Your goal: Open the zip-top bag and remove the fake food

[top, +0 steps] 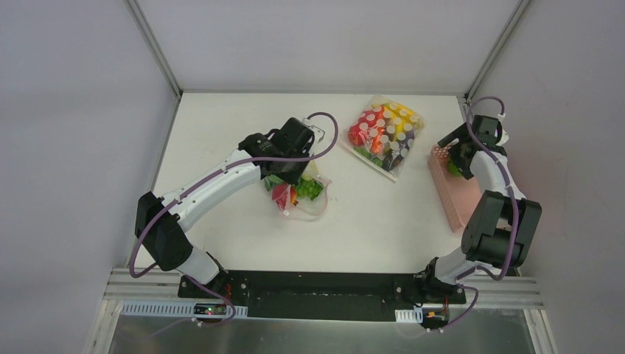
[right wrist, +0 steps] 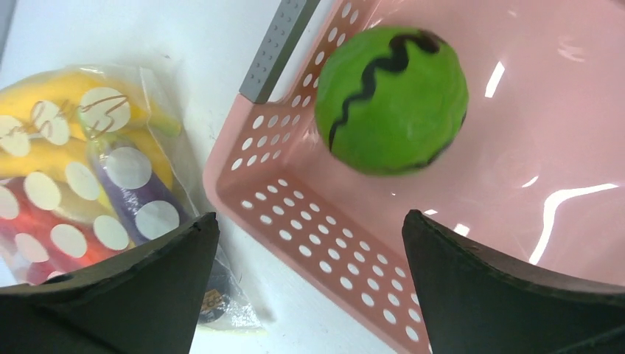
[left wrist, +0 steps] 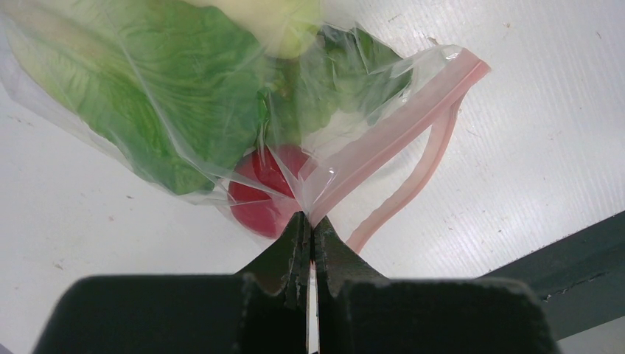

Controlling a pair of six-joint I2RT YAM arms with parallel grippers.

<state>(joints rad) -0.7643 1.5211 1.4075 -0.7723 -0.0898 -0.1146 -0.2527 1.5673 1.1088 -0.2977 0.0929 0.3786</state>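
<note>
Plastic at the edge of the zip-top bag (left wrist: 221,96) is pinched tight between the two black fingers of the left gripper (left wrist: 309,221), right by the pink zip strip (left wrist: 398,129). The fingers are pressed together with only the thin plastic between them. The two sides of the zip strip are seen pulled apart, so the mouth of the bag is open at that end. Some fake food (left wrist: 184,88) is seen through the clear plastic. A red apple (left wrist: 262,195) is closest to the fingers, green lettuce (left wrist: 110,81) is piled behind it, and a pale piece (left wrist: 284,26) is cut off by the top of the left wrist view. From above, the zip-top bag is found on the white table (top: 221,118), to the left of the white-dotted bag (top: 385,135) and lower in that view, well apart from it. A pink basket (top: 453,195) is set just to the right of the white-dotted bag. The right gripper (right wrist: 309,215) is held over the basket corner nearest the white-dotted bag, and its fingers are spread wide. A green ball (right wrist: 390,99) with dark wavy lines is seen inside the basket, apart from the fingers.
</note>
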